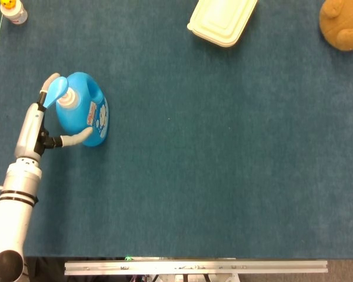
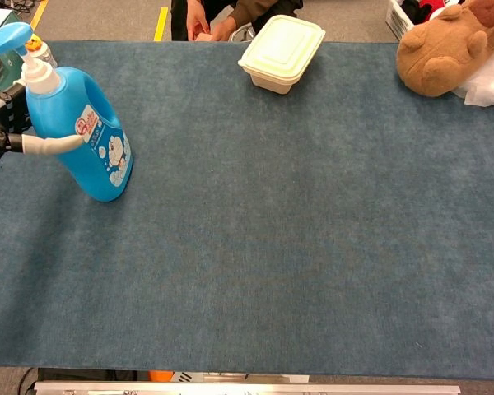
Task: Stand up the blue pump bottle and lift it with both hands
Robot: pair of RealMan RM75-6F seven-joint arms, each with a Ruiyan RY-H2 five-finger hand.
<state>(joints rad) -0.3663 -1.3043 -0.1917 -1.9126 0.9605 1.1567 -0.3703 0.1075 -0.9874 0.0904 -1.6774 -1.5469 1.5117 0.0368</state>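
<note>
The blue pump bottle (image 2: 81, 136) stands upright at the far left of the tabletop (image 2: 296, 247), a glossy plastic jug with a rounded body, a built-in handle loop, a white collar, a light-blue pump spout and a small cartoon label on its side. The tabletop is covered in a matte, felt-like blue-grey cloth. The left hand (image 1: 47, 126) is at the bottle's left side, its pale rubbery fingers (image 1: 76, 137) spread around the body: one curves across the near side and touches it, another reaches behind the pump spout on the far side. Whether it grips firmly cannot be told. The right hand shows in neither view.

At the far edge lies a cream lidded food container (image 2: 281, 51), rectangular with rounded corners. A brown plush toy (image 2: 445, 45) sits at the far right corner, and a small yellow-capped bottle (image 1: 13, 10) at the far left.
</note>
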